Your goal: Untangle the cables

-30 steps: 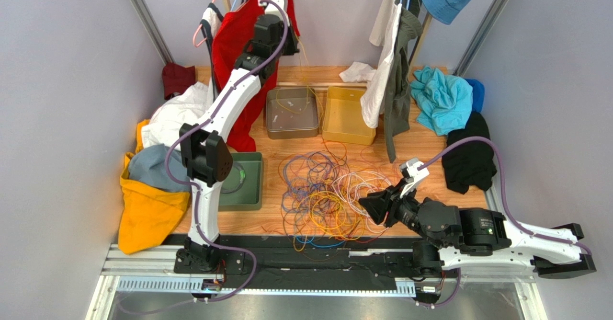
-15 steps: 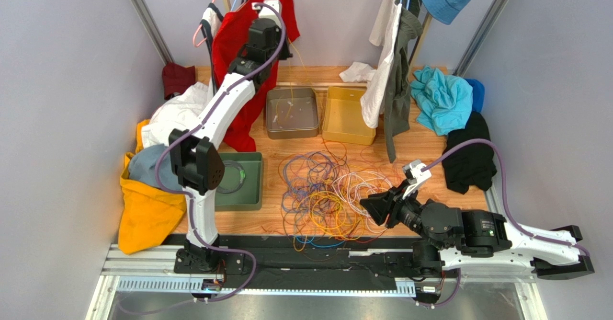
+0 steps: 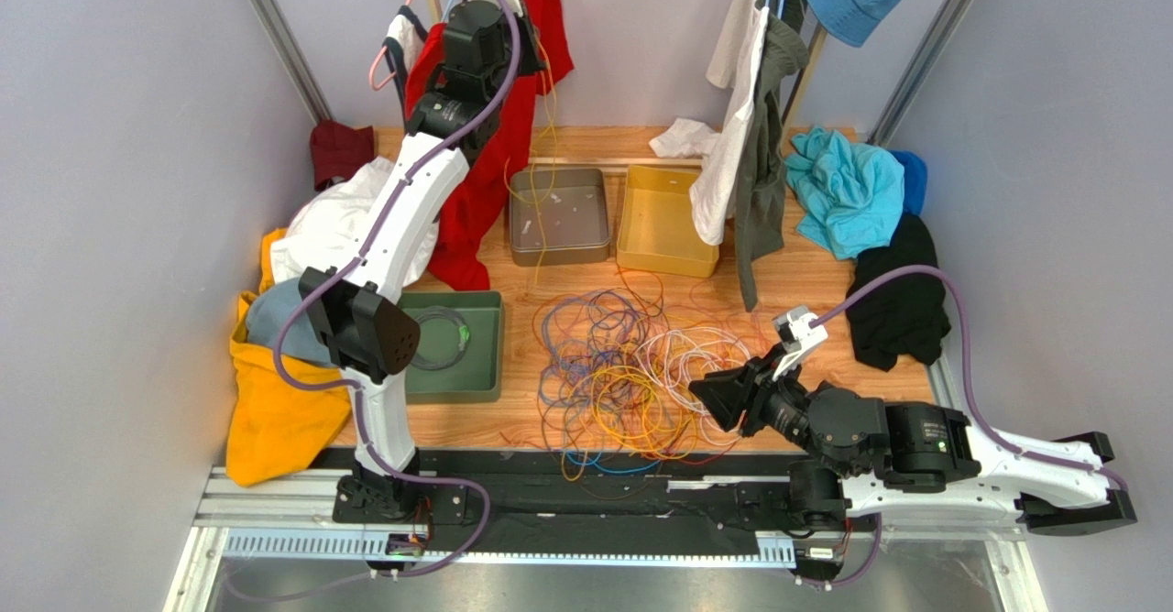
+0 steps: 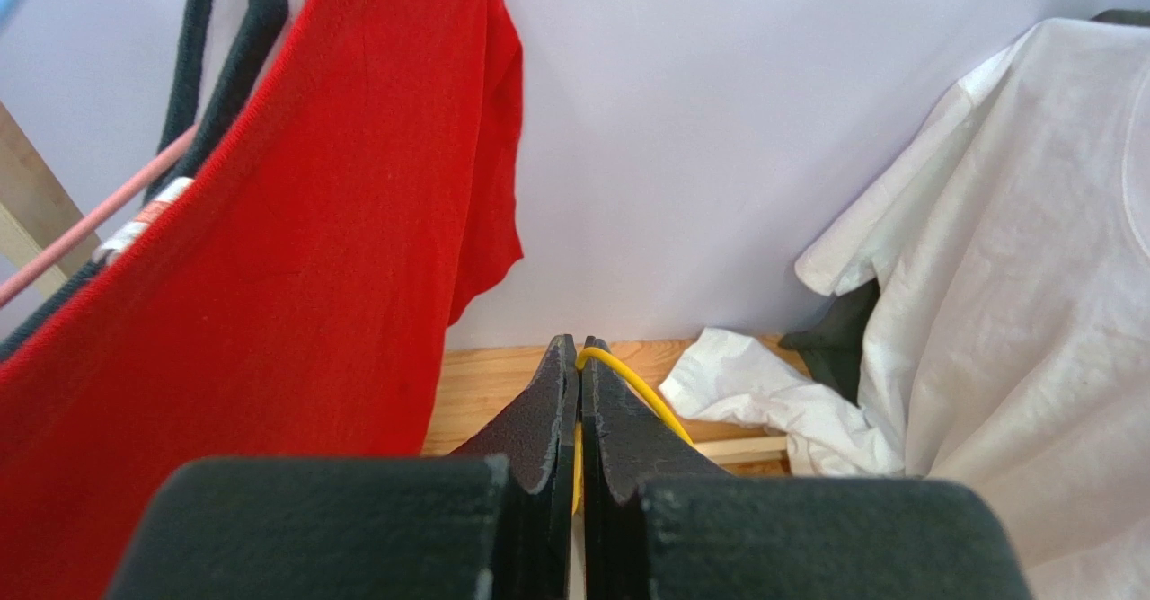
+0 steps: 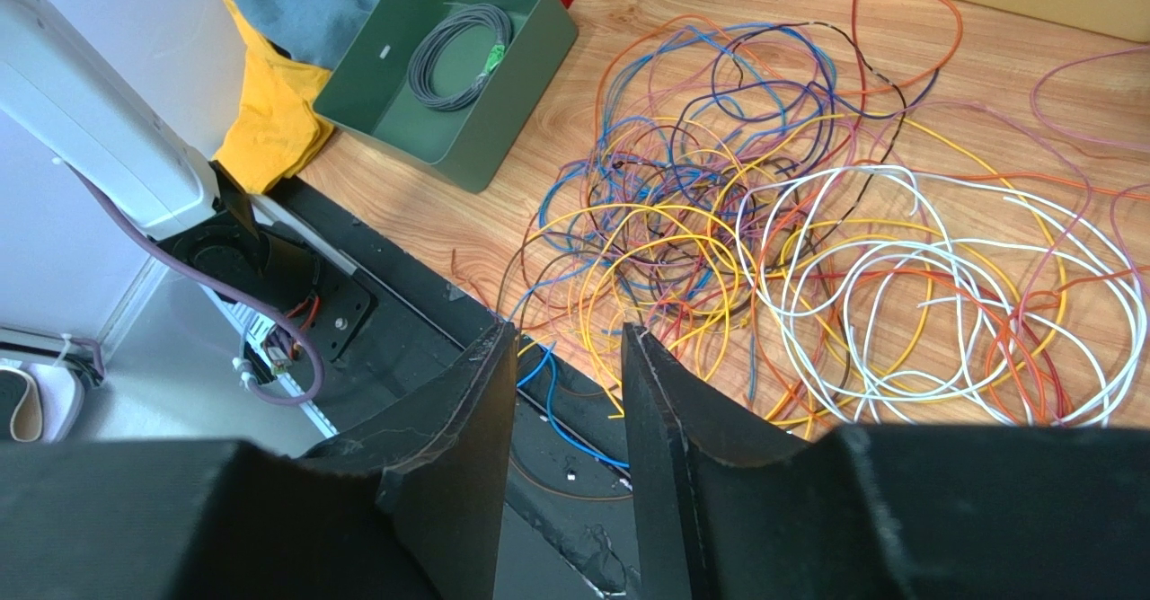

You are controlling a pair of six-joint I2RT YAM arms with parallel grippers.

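The left gripper [image 4: 579, 358], high at the far left and clamped on a yellow cable [image 4: 635, 382] hanging down toward the grey bin [image 3: 514, 221], is well apart from the tangled cables [image 3: 620, 372] (mid-table), which lie just left of the partly open right gripper [image 5: 567, 344].

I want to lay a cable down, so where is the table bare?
Bare wood lies between the yellow tray, the black cloth and the cable tangle. A narrow strip fronts the green tray. The centre is crowded.
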